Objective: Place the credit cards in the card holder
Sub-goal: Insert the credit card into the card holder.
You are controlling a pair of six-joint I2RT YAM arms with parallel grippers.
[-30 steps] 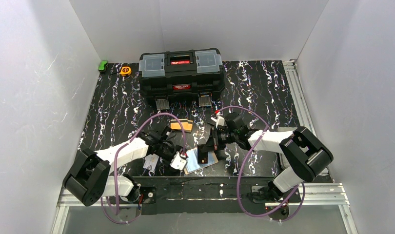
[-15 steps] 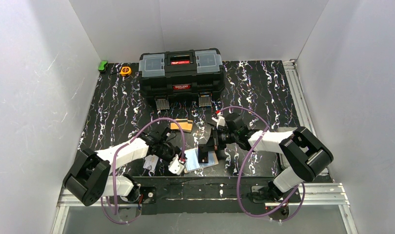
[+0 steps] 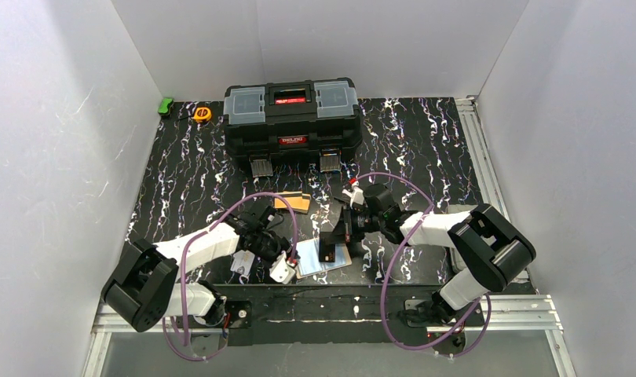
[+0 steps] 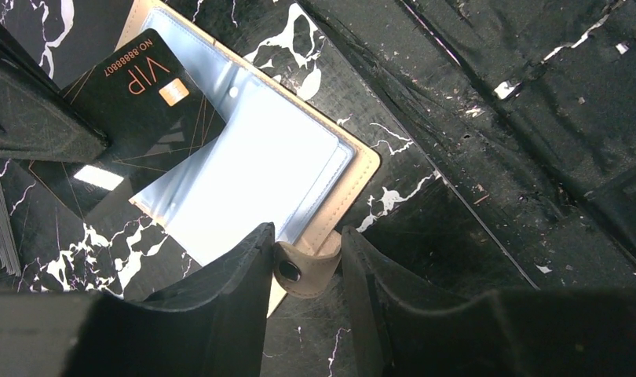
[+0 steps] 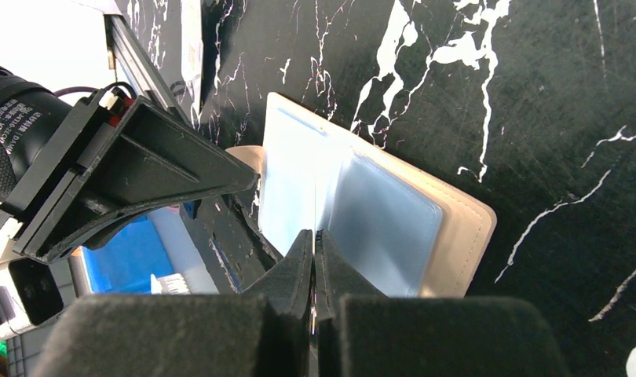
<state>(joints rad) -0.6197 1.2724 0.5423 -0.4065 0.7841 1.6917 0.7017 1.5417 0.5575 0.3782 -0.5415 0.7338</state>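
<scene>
The left gripper [image 4: 305,237] had pinched the snap tab [image 4: 301,271] of the open card holder [image 4: 252,157]. The right gripper [image 5: 314,236] was clamped tight on a black VIP card [image 4: 134,94], whose lower corner sat under a clear pocket. An orange card [image 3: 291,202] lay beyond, nearer the toolbox [image 3: 291,118].

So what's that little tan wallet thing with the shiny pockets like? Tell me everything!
The small beige-tan folding card holder lies open and flat on the black white-veined table. Inside are clear, shiny bluish plastic pockets. Its rounded snap tab, with a dark stud, sits between the fingers of the left gripper, which are close on both sides. The right gripper is shut, pinching a black card marked VIP, which overlaps one corner pocket.
</scene>
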